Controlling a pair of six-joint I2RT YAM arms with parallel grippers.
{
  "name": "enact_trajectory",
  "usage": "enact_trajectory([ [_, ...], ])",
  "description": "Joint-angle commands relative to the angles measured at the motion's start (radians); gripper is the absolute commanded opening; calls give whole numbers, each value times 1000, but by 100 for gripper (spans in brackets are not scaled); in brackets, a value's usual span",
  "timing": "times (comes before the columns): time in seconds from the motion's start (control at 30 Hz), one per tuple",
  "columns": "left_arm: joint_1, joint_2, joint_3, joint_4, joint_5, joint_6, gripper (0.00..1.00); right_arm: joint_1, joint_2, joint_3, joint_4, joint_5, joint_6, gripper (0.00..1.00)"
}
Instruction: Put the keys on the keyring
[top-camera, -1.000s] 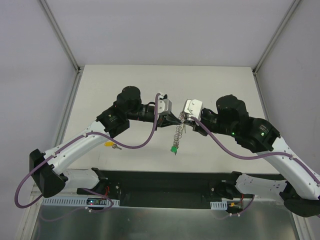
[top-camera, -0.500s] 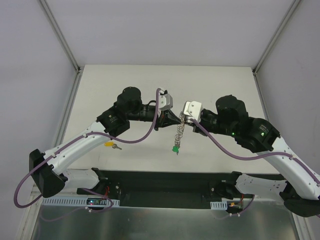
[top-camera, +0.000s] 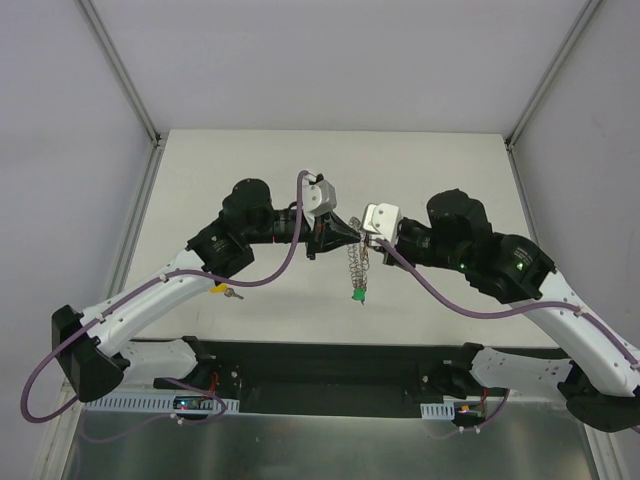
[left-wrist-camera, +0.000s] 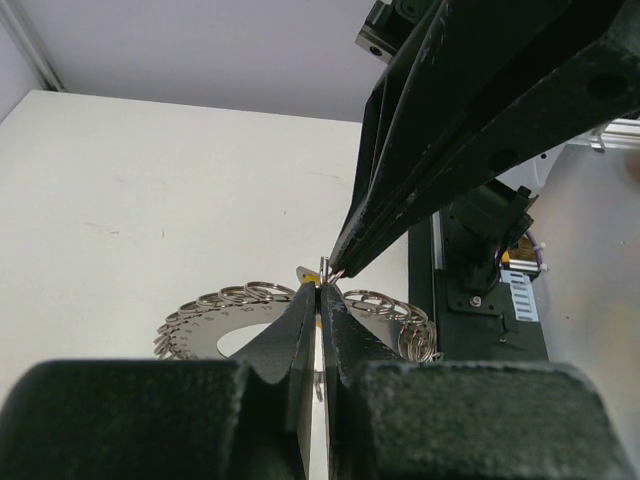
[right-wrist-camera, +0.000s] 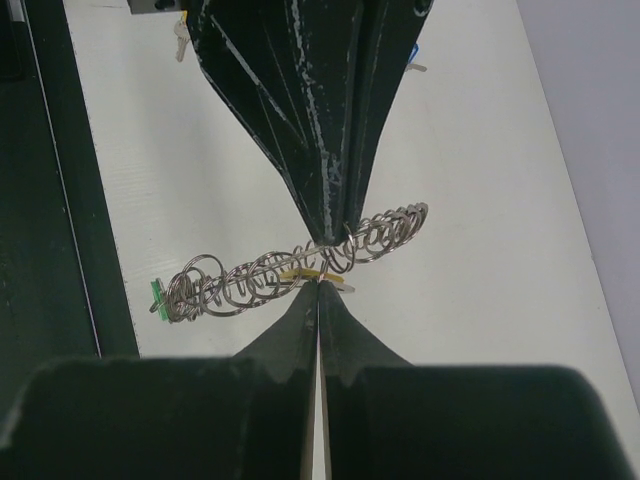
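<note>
The keyring (top-camera: 357, 262), a flat grey disc rimmed with small wire loops, hangs in the air between both grippers. A green key (top-camera: 356, 296) dangles from its low end. My left gripper (top-camera: 347, 233) is shut on the ring's upper rim. In the left wrist view its tips (left-wrist-camera: 320, 291) meet at the rim of the disc (left-wrist-camera: 215, 325). My right gripper (top-camera: 362, 237) is shut, tip to tip with the left. In the right wrist view its tips (right-wrist-camera: 318, 281) pinch a yellow key (right-wrist-camera: 305, 273) lying against the edge-on ring (right-wrist-camera: 255, 272). The green key (right-wrist-camera: 157, 297) shows at the ring's left end.
Another yellow-headed key (top-camera: 218, 288) lies on the white table near the left arm's forearm. A blue key (right-wrist-camera: 415, 60) lies on the table beyond the left fingers. The black base strip (top-camera: 330, 365) runs along the near edge. Grey walls close the sides and back.
The left wrist has turned and lifted, its camera housing moving up and left. The hanging keyring and green key have shifted slightly right. Both grippers stay shut at the ring's top.
</note>
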Motion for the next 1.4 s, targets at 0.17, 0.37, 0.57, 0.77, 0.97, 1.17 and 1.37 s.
enact_trajectory([
  [0.17, -6, -117, -173, 364, -128, -94, 0, 9, 2, 1, 49, 92, 15, 1],
  [0.37, -5, -154, -259, 430, -145, -96, 27, 9, 30, 64, 25, 73, 0, 1],
  [0.57, 4, -191, -291, 396, -160, -56, 40, 12, 62, 122, -33, 27, -21, 1],
  [0.77, 59, -162, -253, 330, -36, -36, 48, 15, 96, 170, -93, 0, -44, 1],
  [0.97, 133, -67, -132, 210, 215, 55, 49, 20, 111, 198, -121, -16, -55, 1],
  [1.17, 132, 24, -23, 116, 399, 101, 45, 24, 118, 201, -120, -15, -58, 1],
  [1.37, 132, 85, 9, 97, 488, 75, 40, 26, 118, 201, -117, -9, -55, 1],
])
